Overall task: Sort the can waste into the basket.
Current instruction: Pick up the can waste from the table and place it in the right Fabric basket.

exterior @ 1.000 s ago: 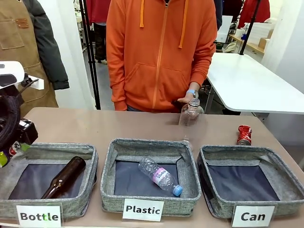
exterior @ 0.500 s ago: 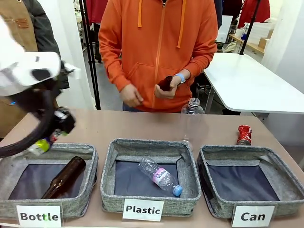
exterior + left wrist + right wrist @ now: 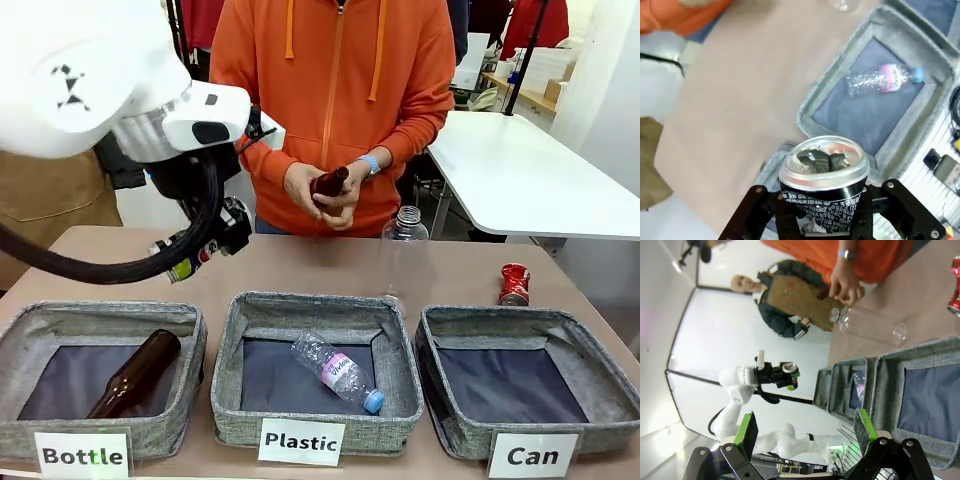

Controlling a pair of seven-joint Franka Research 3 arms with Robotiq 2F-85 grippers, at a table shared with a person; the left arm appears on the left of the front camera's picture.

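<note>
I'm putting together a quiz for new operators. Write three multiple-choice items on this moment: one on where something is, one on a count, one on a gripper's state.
1. Where is the red can?
A. On the table, beyond the Can basket
B. Inside a basket
C. In a gripper

2. How many bottles lie in the Plastic basket?
A. None
B. One
C. Three

3. What is the left gripper doing?
A. Open
B. Shut on nothing
C. Shut on the black and silver can

Answers:
1 A, it sits on the table past the basket's far rim.
2 B, a single clear bottle lies on the dark bottom.
3 C, the can sits clamped between the jaws in the left wrist view.
</note>
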